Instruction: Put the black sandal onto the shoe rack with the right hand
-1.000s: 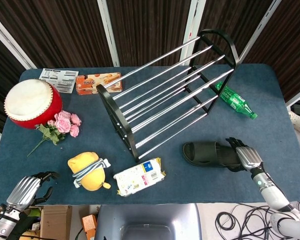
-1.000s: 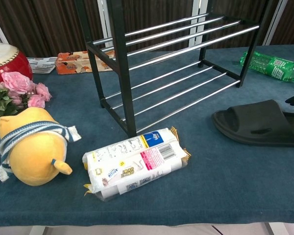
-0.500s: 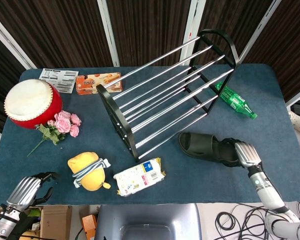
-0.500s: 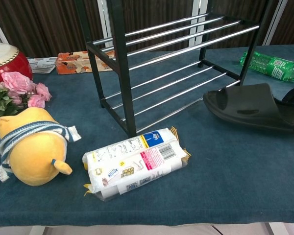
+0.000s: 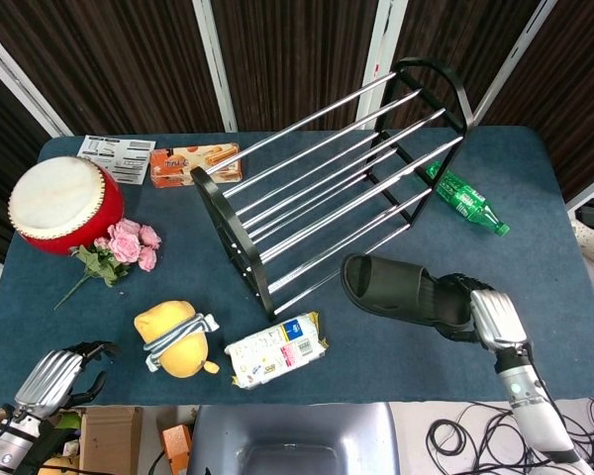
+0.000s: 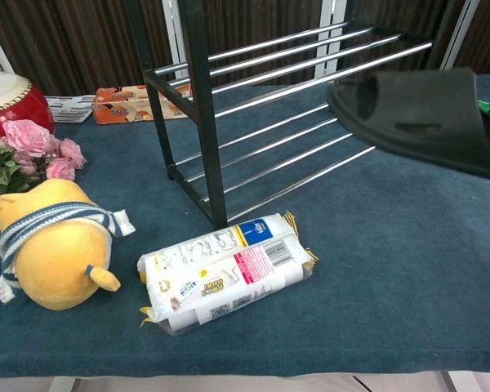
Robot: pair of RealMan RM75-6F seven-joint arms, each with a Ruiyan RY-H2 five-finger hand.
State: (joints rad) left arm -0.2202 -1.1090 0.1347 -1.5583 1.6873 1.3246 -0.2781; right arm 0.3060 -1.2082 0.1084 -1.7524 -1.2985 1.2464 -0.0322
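My right hand (image 5: 485, 315) grips the heel end of the black sandal (image 5: 396, 290) and holds it in the air above the table, toe pointing left toward the shoe rack (image 5: 332, 178). In the chest view the black sandal (image 6: 416, 118) hangs level with the rack's upper bars, in front of the shoe rack's right end; the hand itself is barely seen there at the right edge. My left hand (image 5: 54, 374) sits low at the table's front left corner, fingers curled, nothing in it.
A white snack pack (image 5: 276, 348) and a yellow plush toy (image 5: 176, 338) lie in front of the rack. A green bottle (image 5: 467, 201) lies right of it. Red drum (image 5: 64, 205), pink flowers (image 5: 126, 244) and a biscuit box (image 5: 194, 163) are at the left.
The right hand has lifted the sandal off the table and carried it up and left toward the rack. The left hand has not moved.
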